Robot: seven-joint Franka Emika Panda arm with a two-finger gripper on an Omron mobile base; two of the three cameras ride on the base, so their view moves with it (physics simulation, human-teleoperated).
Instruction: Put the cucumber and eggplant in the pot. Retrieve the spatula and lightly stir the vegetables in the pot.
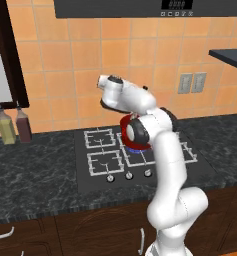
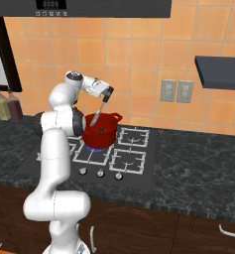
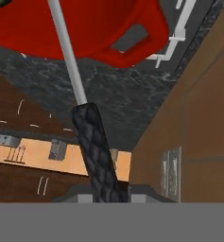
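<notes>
Left base view: red pot (image 1: 135, 145) on the stove (image 1: 140, 157), on the centre burner, mostly hidden behind the white arm (image 1: 162, 165). Two bottles (image 1: 15, 126) stand at the worktop's (image 1: 35, 170) back left edge, against the wall.

Right base view: gripper (image 2: 109, 94) above the pot (image 2: 103, 130), holding the spatula (image 2: 100, 111) by its handle; spatula slants down into the pot. Dark bits inside the pot, too dim to name. Pot sits on the centre burner over a blue flame.

Hand view: fingers clamped on the spatula's dark textured handle (image 3: 97, 156); grey shaft runs up toward the pot (image 3: 99, 28). Pot's side handle seen over the worktop.
</notes>
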